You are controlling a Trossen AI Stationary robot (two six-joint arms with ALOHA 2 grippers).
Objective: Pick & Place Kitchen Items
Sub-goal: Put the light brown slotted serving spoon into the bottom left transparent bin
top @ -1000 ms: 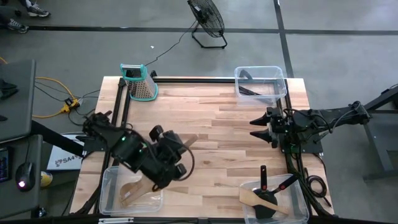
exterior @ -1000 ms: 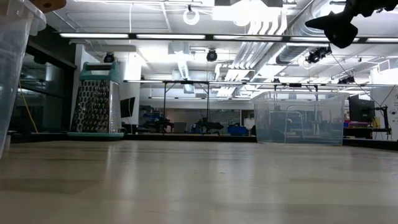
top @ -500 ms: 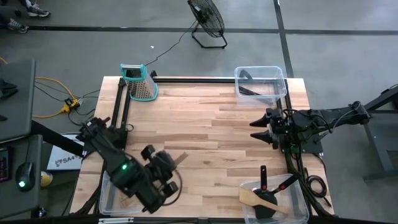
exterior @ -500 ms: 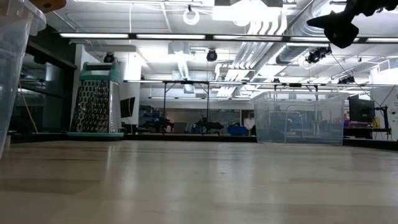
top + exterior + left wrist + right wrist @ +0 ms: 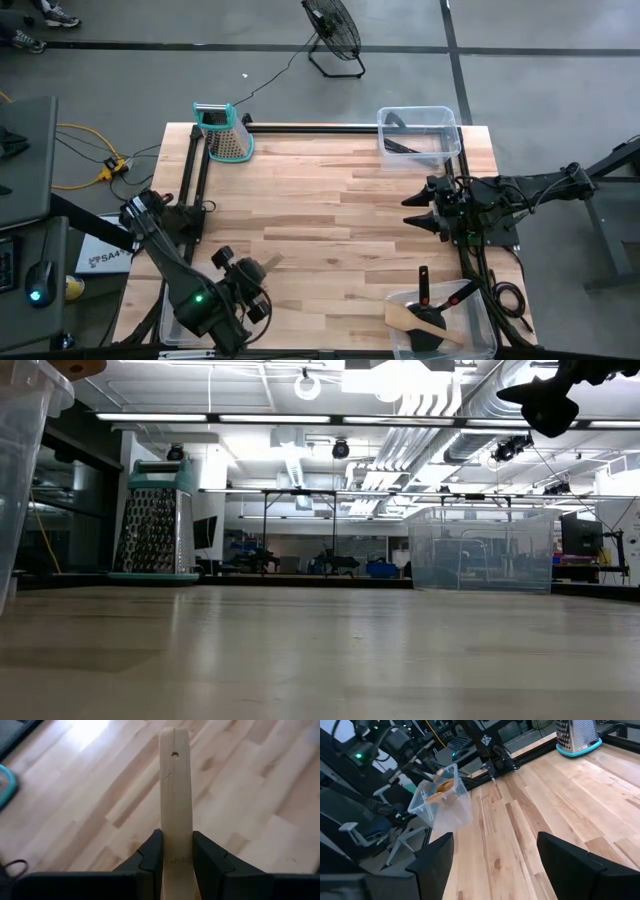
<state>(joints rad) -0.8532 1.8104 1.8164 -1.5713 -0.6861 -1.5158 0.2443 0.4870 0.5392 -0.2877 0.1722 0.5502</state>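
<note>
**Left arm grips wooden utensil above near-left bin as right arm waits open-handed**

Seen from above, the left gripper (image 5: 252, 272) hangs at about 7 o'clock on the butcher-block table (image 5: 340, 210), over the clear bin (image 5: 170, 300) at the near-left corner. Its two dark fingers (image 5: 150, 857) are clamped on the flat handle of a pale wooden utensil (image 5: 176, 800), one pressed to each side; the handle runs straight out between them and ends in a squared tip with a small hanging hole. The working end of the tool is hidden behind the gripper. From the right wrist camera, more pale wooden pieces (image 5: 441, 787) show inside that same bin, though their shapes are too small to tell.

The right gripper (image 5: 422, 208) sits at about 3 o'clock, above the table's right edge, its jaws spread wide and holding nothing; bare wood shows between its fingers (image 5: 437, 857).

At roughly 5 o'clock a second clear bin (image 5: 480, 325) holds a wooden spatula (image 5: 415, 318) and black turners (image 5: 424, 290), their handles poking over the rim. A third clear bin (image 5: 418, 133) at about 1 o'clock contains a thin dark tool (image 5: 403, 147). The metal box grater (image 5: 225, 133) with its teal top stands upright at 11 o'clock.
</note>
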